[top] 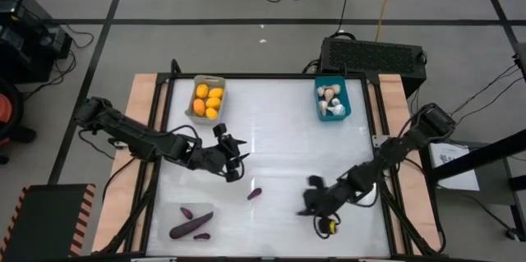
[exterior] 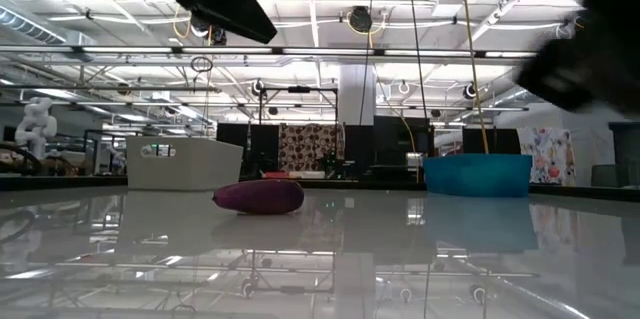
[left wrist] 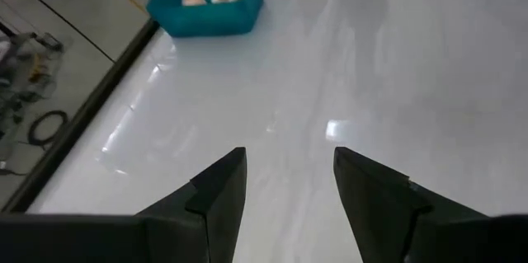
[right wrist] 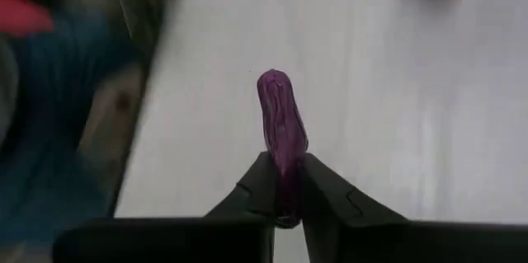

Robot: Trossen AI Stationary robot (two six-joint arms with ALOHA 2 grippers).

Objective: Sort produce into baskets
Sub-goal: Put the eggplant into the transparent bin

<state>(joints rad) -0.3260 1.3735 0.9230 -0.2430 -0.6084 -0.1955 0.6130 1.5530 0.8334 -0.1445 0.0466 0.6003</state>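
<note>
You see right gripper [right wrist: 283, 182] with dark fingers [right wrist: 330, 201] pinched on one end of purple eggplant piece [right wrist: 282, 127]; other end juts forward over pale glossy table [right wrist: 396, 106]. Beside table edge, blurred blue and red shapes (unclear what).

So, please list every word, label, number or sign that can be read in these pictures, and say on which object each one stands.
None can be read.
Light grey basket: a small label on its front wall in the low view, too small to read.
White sheet on the floor to the right of the table: print too blurred to read.
Teal basket, black box: no text visible.
</note>
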